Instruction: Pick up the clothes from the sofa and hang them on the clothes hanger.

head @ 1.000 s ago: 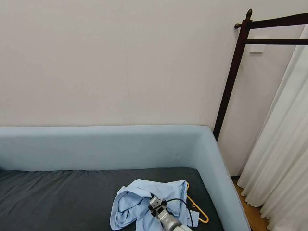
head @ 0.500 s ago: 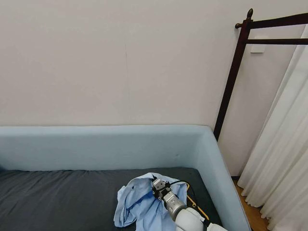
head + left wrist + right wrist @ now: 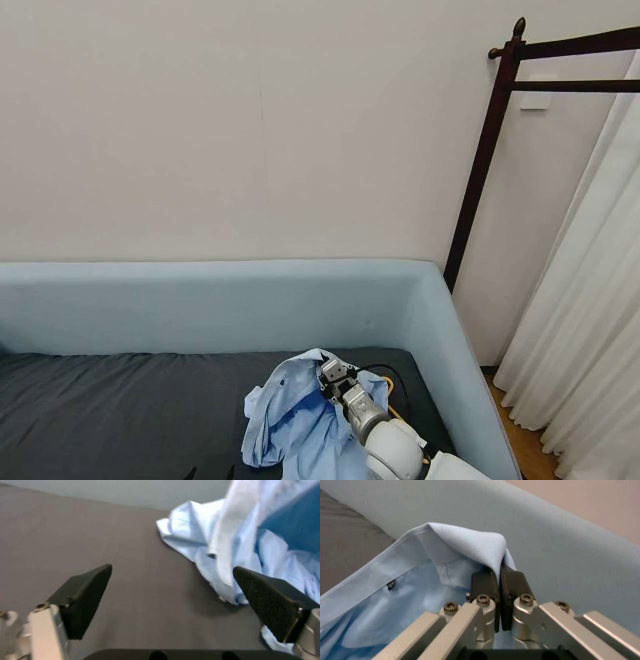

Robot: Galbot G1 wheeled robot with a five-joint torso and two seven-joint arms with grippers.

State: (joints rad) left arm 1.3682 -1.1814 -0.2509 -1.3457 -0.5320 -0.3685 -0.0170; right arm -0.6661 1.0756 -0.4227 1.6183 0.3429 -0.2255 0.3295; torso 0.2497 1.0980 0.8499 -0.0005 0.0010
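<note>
Left gripper [image 3: 171, 570]: hovering low over the dark seat cushion, jaws spread wide and holding nothing. The shirt's near edge lies just beyond its tips. I judge it is placed to assist, not to carry.

Right gripper [image 3: 499, 578]: lower centre of the head view, pads pressed together on a fold of the collar. I judge the collar was chosen because it is the stiffest part, so the garment hangs below one firm point.

Shirt [image 3: 295, 420]: light blue, at the right end of the sofa seat. The collar peak is held up and the rest drapes down onto the cushion in a crumpled heap (one sleeve cannot be told from another).

Hanger [image 3: 398, 411]: a sliver of orange shows at the shirt's right edge, on the cushion. I cannot tell whether it is caught in the cloth. If so, it may drag along.

Sofa [image 3: 200, 305]: pale blue backrest across the middle of the frame. Its right arm stands between the shirt and the rack, so I judge the load must clear it.

Clothes rack [image 3: 480, 170]: dark wooden post and bar, upper right, well apart from the shirt.

Curtain [image 3: 590, 330]: white, right edge, just beside the rack, and could snag.
</note>
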